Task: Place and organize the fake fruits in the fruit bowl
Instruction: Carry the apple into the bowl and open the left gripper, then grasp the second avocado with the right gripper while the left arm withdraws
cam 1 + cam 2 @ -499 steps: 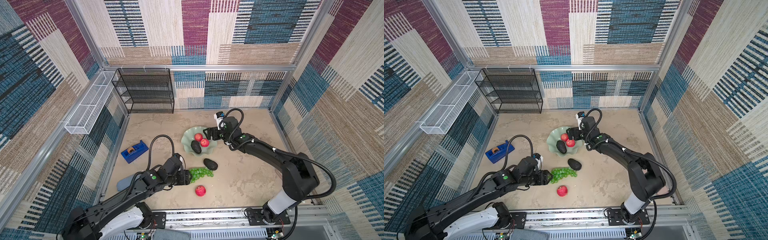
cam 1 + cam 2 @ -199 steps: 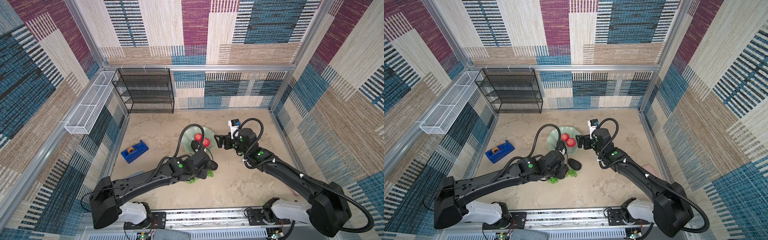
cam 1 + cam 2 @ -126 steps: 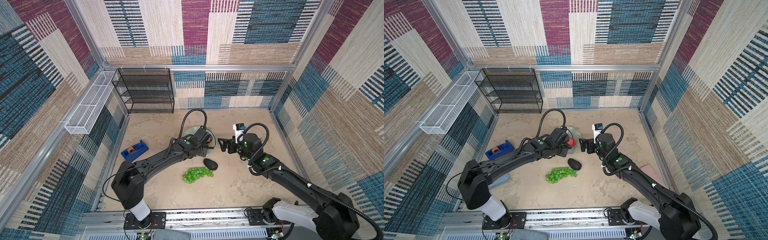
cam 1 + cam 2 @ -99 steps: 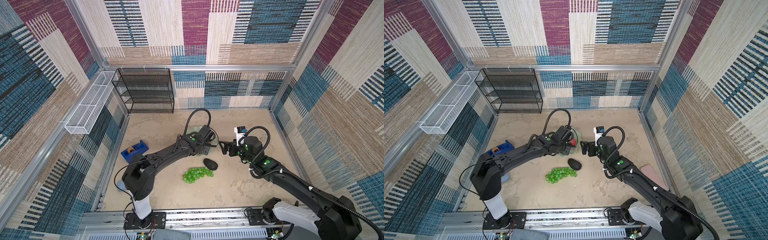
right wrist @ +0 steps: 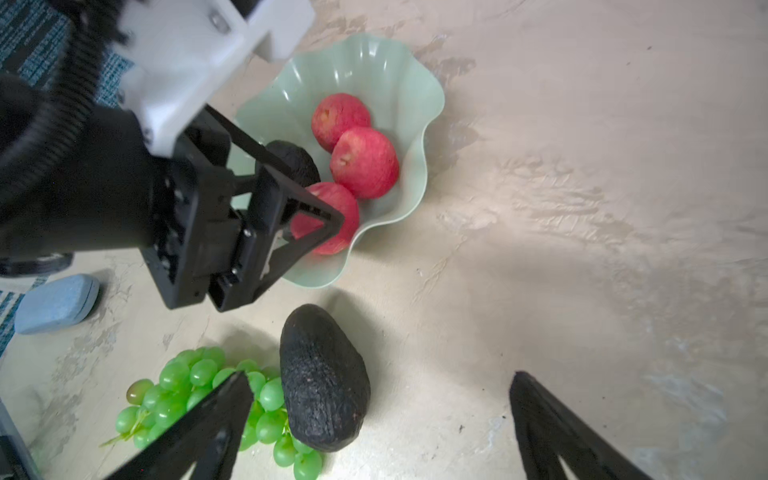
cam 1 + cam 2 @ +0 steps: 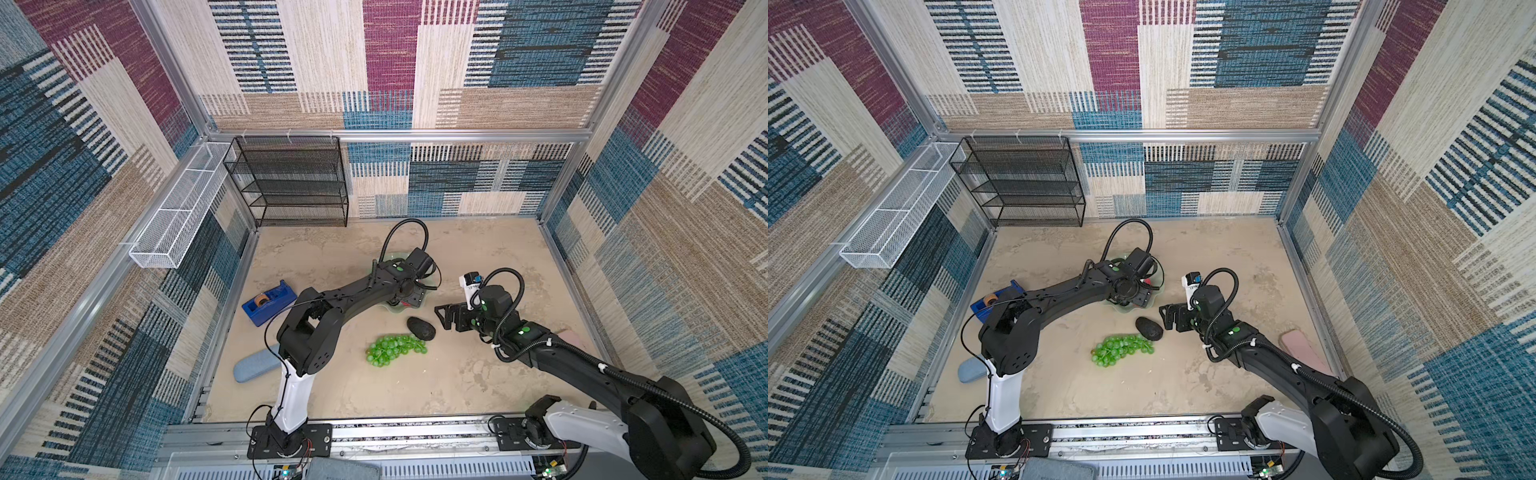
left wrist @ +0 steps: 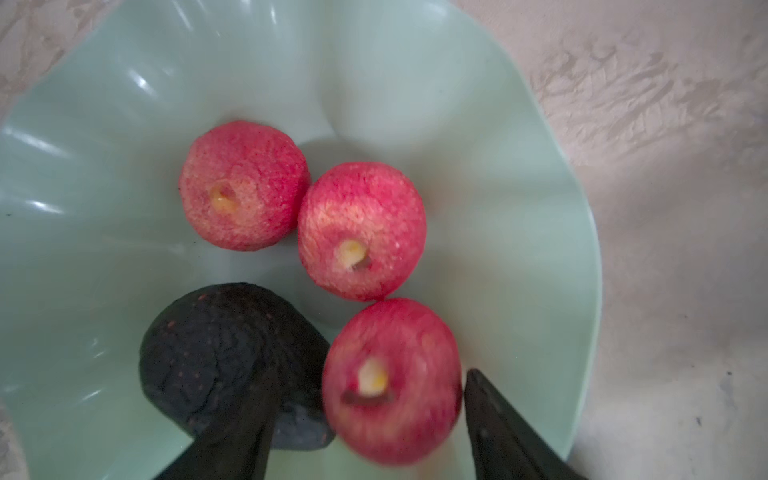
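The mint-green fruit bowl holds three red apples and one dark avocado. My left gripper hangs over the bowl, open, with the nearest apple loose and blurred between its fingers. In both top views this gripper covers most of the bowl. A second avocado lies on the table against the green grapes. My right gripper is open and empty beside that avocado.
A blue tape dispenser sits at the left. A black wire shelf stands at the back and a white wire basket hangs on the left wall. A blue-grey pad lies front left, a pink pad at the right wall.
My left arm carried the third apple from the table's front to the bowl and its jaws have just opened. My right gripper drew back from the bowl toward the loose avocado.
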### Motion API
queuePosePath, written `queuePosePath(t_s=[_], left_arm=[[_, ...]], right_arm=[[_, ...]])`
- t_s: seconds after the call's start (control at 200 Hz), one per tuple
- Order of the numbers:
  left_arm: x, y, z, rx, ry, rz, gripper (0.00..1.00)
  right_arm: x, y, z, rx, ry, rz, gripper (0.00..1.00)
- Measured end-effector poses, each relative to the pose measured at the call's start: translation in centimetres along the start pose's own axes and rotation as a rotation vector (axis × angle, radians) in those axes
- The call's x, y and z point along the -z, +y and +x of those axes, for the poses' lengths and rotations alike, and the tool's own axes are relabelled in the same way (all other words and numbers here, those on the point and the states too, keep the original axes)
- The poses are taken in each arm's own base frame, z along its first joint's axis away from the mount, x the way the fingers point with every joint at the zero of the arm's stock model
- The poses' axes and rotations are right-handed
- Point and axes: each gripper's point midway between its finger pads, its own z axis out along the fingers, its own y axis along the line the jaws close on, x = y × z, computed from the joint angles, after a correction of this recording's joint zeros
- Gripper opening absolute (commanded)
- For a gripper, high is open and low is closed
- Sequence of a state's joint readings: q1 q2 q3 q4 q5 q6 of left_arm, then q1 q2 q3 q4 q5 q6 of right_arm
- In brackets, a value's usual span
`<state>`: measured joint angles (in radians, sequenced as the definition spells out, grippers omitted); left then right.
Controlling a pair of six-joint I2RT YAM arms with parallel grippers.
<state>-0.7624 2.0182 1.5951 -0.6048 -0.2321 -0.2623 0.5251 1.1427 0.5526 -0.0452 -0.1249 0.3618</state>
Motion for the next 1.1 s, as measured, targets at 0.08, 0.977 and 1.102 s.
queuePosePath(t_s=[0.08,0.977,1.102], left_arm=[[1.5,0.3,-0.9,0.012,-0.034,0.006,0.75],[18.5,15.4,12.2,0.606,-0.616,-0.061,0.84],[18.5,15.5,12.4,0.627,-0.619,-0.058,0.84]], right_arm=[[-0.3,0.2,1.1,-0.002,0.029,-0.027,0.95],[-7.7,1.9,6.5,0.018,0.194,0.033,0.61],[-7.1,1.5,6.3,0.016,0.175,0.051,0.56]])
